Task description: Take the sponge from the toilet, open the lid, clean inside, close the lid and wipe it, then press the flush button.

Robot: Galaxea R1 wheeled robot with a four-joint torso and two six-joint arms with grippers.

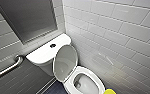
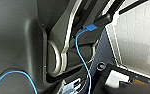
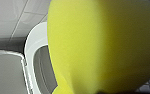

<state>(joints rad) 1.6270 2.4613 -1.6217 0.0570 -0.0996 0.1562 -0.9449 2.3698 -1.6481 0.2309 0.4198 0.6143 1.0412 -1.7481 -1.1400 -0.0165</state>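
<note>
The white toilet (image 1: pixel 94 74) stands against the tiled wall with its lid (image 1: pixel 65 60) raised and leaning back against the tank (image 1: pixel 44 53). The bowl is open below it. The flush button (image 1: pixel 52 45) sits as a dark round spot on the tank's flat top. The yellow sponge (image 1: pixel 110 91) pokes in beside the seat's near right edge. In the right wrist view the sponge (image 3: pixel 103 45) looms very large and close, held in my right gripper, by the seat rim (image 3: pixel 32 42). My left gripper is open with nothing seen in it.
A metal grab bar (image 1: pixel 8 67) runs along the left wall. A dark framed panel (image 1: pixel 28 17) hangs above the tank. White tiled wall (image 1: pixel 116 30) closes the right side. Dark floor (image 1: pixel 53 88) lies left of the bowl. A blue cable (image 2: pixel 82 55) crosses the robot's body.
</note>
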